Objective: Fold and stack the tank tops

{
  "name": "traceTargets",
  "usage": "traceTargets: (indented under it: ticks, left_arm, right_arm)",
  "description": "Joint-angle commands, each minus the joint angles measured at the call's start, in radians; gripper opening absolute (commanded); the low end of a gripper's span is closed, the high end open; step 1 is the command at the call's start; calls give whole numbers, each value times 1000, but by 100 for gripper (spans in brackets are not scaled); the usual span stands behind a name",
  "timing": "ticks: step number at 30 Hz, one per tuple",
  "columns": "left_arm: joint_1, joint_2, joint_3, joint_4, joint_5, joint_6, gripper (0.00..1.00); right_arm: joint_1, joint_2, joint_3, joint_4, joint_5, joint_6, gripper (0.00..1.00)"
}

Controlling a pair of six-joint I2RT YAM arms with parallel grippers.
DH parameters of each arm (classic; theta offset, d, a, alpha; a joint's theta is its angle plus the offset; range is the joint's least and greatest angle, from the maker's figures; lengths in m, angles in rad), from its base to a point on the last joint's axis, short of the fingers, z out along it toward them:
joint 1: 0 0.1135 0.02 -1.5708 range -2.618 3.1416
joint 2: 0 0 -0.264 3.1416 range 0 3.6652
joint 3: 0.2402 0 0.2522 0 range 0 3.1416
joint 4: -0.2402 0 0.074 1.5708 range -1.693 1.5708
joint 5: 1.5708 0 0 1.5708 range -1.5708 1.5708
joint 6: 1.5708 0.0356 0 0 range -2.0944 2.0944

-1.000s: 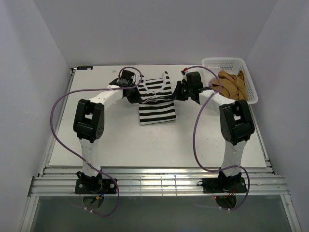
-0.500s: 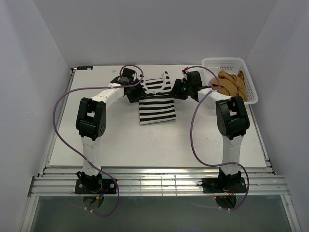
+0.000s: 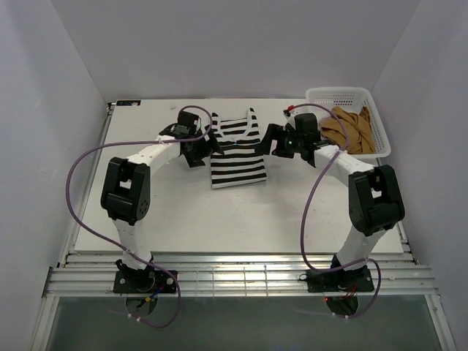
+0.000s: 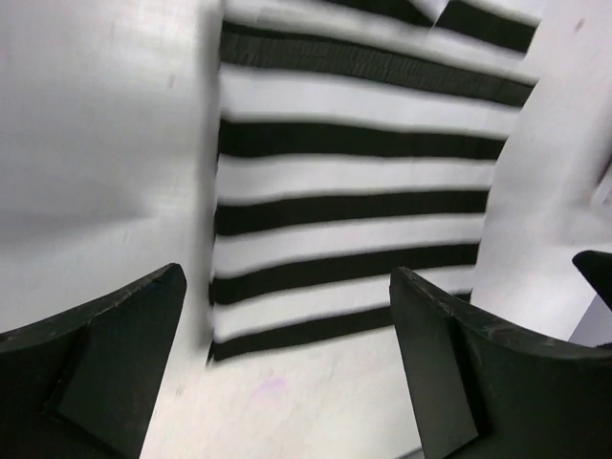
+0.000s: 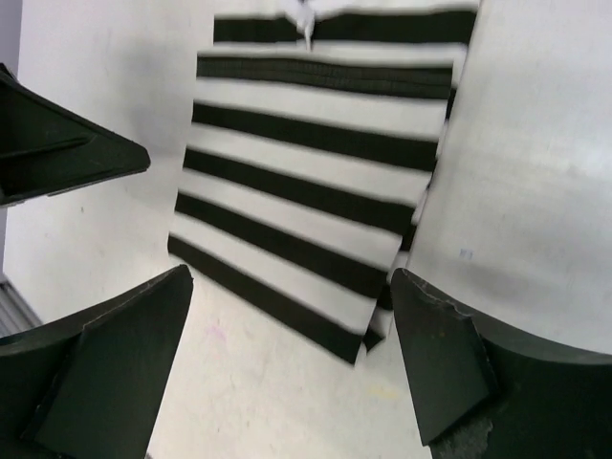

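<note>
Black-and-white striped cloth tank top (image 3: 238,157) flat on white table (image 3: 183,212). Left gripper (image 4: 287,282), right gripper (image 5: 292,277): jaws wide apart, empty, flanking it.

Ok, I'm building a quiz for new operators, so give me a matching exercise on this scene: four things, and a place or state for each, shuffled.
1 striped tank top
2 tan-brown tank top
3 white basket
4 left gripper

a far right corner of the table
b open, holding nothing
c lying on the table
d in the white basket

Pairs: 1-c, 2-d, 3-a, 4-b
</note>
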Motion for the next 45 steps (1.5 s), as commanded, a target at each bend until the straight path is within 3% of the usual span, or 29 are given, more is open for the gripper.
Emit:
traceTargets:
  ticks: [1,9,15,19,22,26,36,42,45]
  left_arm:
    - [-19,-166,-141,21,24,-25,98]
    - [-41,-269,-367,41,2,-70,98]
    - [-41,-262,-393,45,2,-74,98]
    - [-41,-233,-396,56,5,-73,98]
    - [-41,-211,-404,65,10,-76,93]
    - [-41,-194,-422,85,15,-82,76]
    - [-41,-134,-425,104,24,-88,47]
    - [-41,-107,-431,136,64,-86,38]
    - [-41,-96,-428,136,65,-86,21]
  right_arm:
    - [4,-85,-138,13,-71,0,90]
    - [30,-110,-254,4,-78,54,90]
    - [29,-58,-276,7,-67,108,90]
    - [29,-35,-287,29,-38,142,95]
    - [27,-10,-282,33,-18,168,98]
    - [12,20,-293,50,-25,203,88]
    - [-8,74,-334,116,-64,241,55]
    - [-11,102,-336,142,-70,249,31]
    - [-13,114,-331,141,-64,246,19]
